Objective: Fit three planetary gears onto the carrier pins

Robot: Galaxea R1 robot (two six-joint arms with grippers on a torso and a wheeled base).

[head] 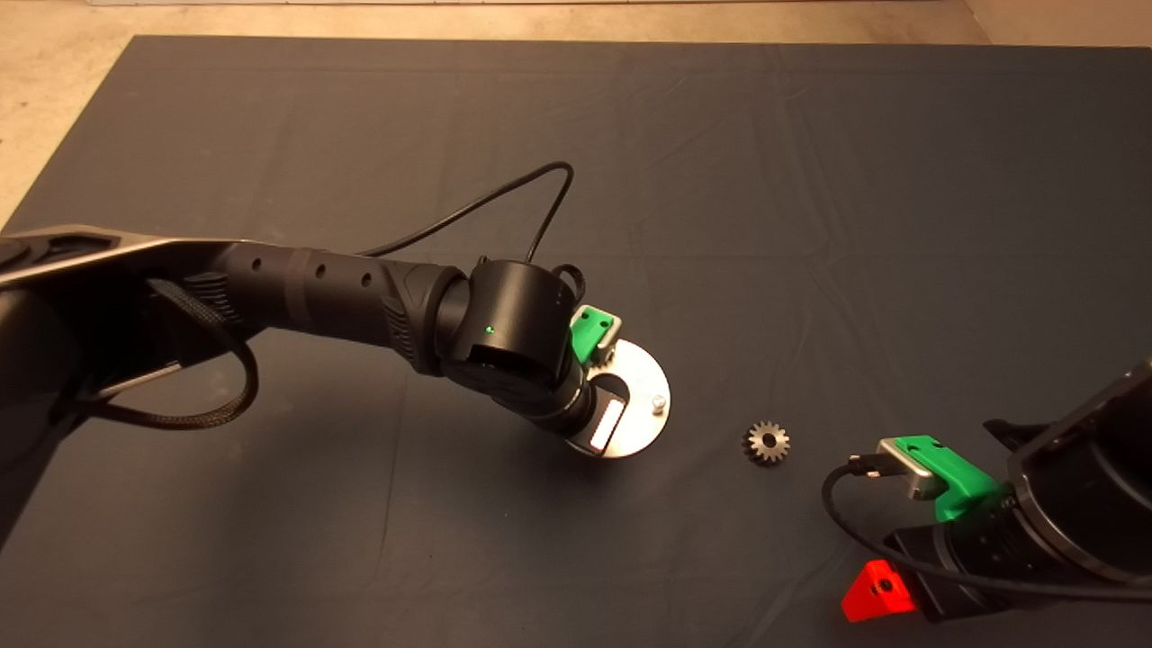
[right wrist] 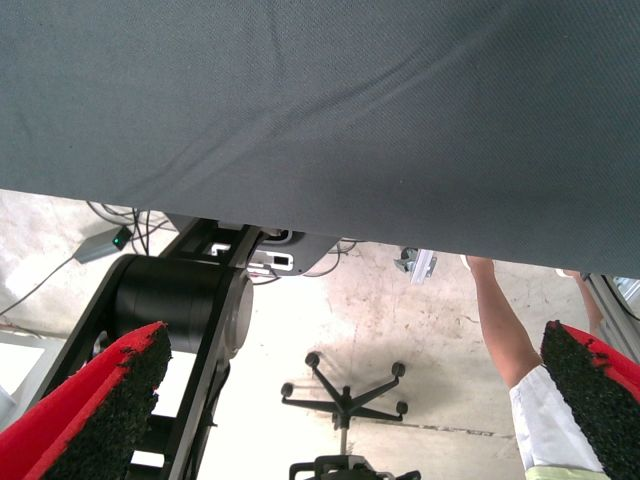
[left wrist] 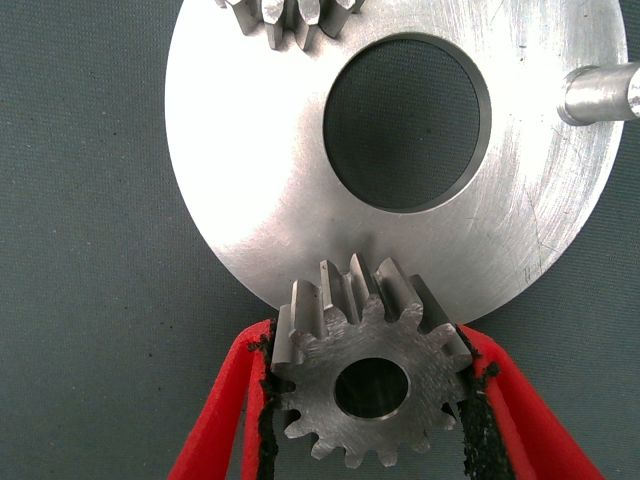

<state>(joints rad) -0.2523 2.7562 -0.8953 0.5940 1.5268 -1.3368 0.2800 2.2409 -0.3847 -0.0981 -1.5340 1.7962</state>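
The round shiny plate (head: 644, 378) lies mid-mat, with my left arm over it. In the left wrist view my left gripper (left wrist: 366, 345) is shut on a planetary gear (left wrist: 370, 385), held flat over the edge of the plate (left wrist: 250, 160). One bare carrier pin (left wrist: 598, 93) stands on the plate and also shows in the head view (head: 660, 404). A second gear (left wrist: 288, 22) sits on the plate's far side. The pin under the held gear is hidden. A third gear (head: 766, 443) lies loose on the mat, right of the plate. My right gripper (right wrist: 345, 400) is open and parked.
The right gripper's red finger (head: 875, 589) shows at the mat's lower right edge, close to the loose gear. A black cable (head: 504, 202) loops above the left wrist. Past the mat's edge the right wrist view shows a person's leg (right wrist: 500, 320) and a chair base (right wrist: 345, 395).
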